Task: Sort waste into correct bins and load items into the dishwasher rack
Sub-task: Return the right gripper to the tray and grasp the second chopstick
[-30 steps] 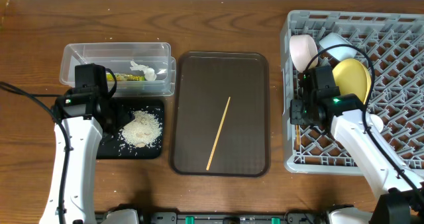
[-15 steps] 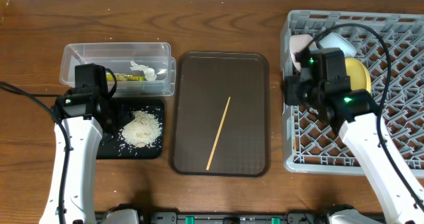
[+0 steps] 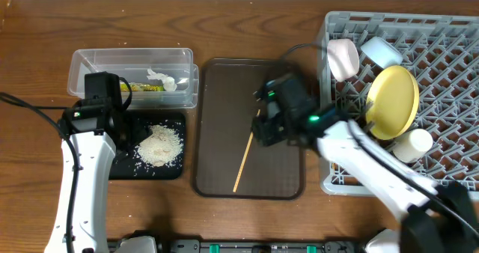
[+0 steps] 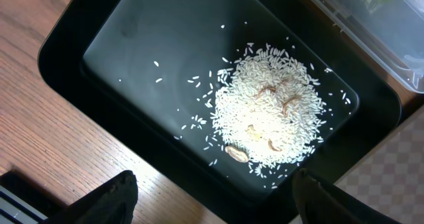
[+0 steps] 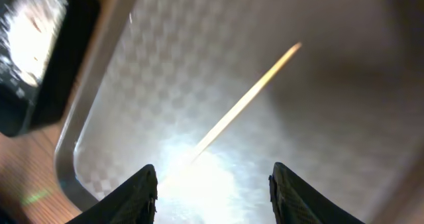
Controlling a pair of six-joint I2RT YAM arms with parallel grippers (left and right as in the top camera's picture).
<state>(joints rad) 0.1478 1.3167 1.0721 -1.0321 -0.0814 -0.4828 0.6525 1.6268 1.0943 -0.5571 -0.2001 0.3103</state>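
One wooden chopstick (image 3: 246,151) lies slantwise on the brown serving tray (image 3: 217,81); it also shows in the right wrist view (image 5: 245,101). My right gripper (image 5: 212,194) is open and empty above the tray, over the chopstick's upper end (image 3: 269,129). My left gripper (image 4: 212,207) is open and empty over the black tray (image 3: 120,167) that holds the rice scraps (image 3: 159,144), seen close in the left wrist view (image 4: 268,118). The clear tub (image 3: 90,62) holds the green-yellow wrapper (image 3: 144,87) and the white tissue (image 3: 166,80). The grey rack (image 3: 449,51) holds the yellow plate (image 3: 394,99), pink bowl (image 3: 342,58), blue bowl (image 3: 380,51) and whitish cup (image 3: 412,144).
The brown serving tray sits between the bins at the left and the rack at the right. The rack's near-left wall (image 3: 329,178) stands close to the right arm. Wooden tabletop (image 3: 247,28) shows around everything.
My right arm has left the rack and swung left over the brown tray, down towards the chopstick. The plate, bowls and cup now show uncovered in the rack. The left arm has not moved.
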